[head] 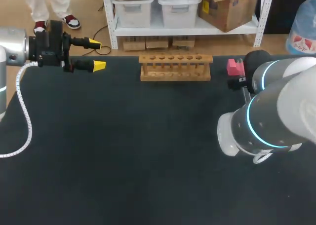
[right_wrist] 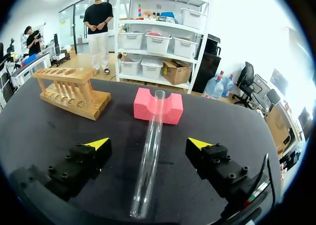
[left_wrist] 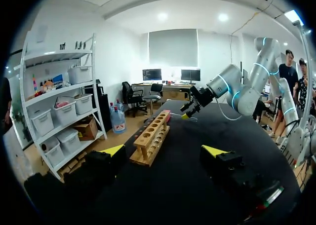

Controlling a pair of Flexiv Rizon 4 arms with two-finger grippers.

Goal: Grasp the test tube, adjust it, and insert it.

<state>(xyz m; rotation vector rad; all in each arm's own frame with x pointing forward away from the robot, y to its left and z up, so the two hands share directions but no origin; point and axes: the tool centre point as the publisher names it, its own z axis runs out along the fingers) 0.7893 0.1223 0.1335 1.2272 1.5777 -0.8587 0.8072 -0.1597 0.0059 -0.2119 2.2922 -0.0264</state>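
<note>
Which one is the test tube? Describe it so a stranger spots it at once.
Start at the black table, right side, where a pink foam block sits beside the wooden rack. The test tube lies from that block's notch back between the right gripper's open fingers. It is the only clear, slender thing there.

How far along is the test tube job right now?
Nothing looks done: the holes of the wooden rack look empty. In hand: the right tool is open astride the test tube, which lies with its far end on the pink block, not gripped. Remaining: grasp, adjust, insert. The left tool is open too.
</note>
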